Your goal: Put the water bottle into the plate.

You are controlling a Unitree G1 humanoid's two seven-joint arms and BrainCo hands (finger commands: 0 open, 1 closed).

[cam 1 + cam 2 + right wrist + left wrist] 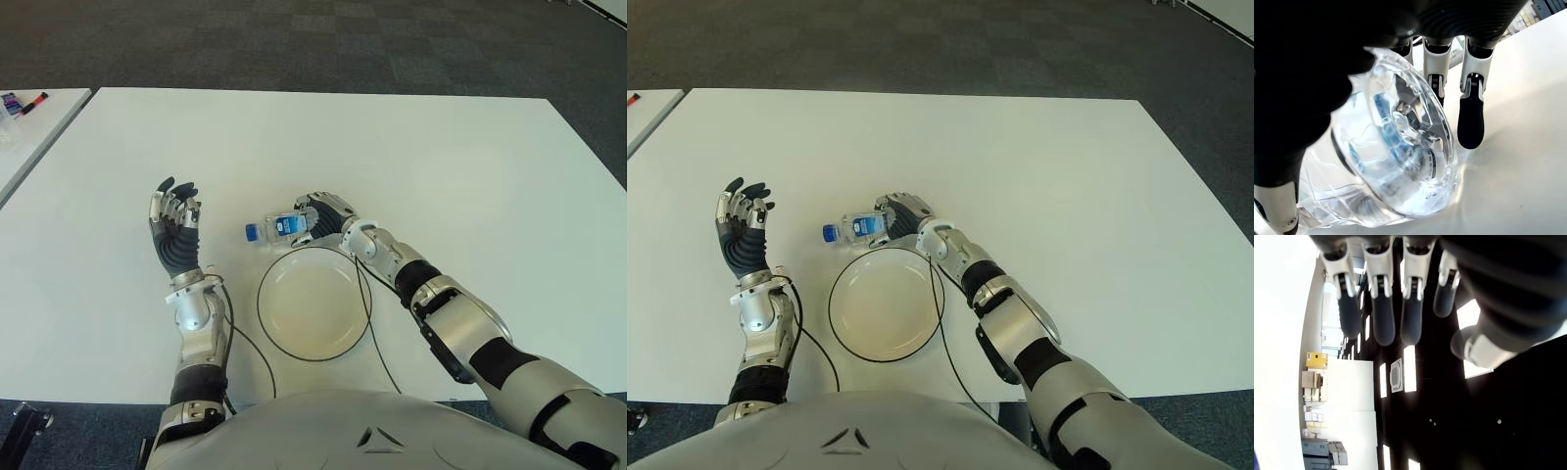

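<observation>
Lying beyond the plate (313, 338) rim, water bottle (279, 227) in right hand (328, 215).

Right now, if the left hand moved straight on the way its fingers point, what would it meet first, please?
Probably nothing: the left hand, left of the plate, is raised with open fingers pointing upward toward the ceiling, so the way looks free, though depth is unclear.

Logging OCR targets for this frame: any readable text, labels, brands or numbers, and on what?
No text here can be read.
water bottle, lying on the table in the right hand just beyond the plate: blue label, print too small to read.
Markers on the side table: no legible marks.
Left hand, raised left of the plate: no markings.
</observation>
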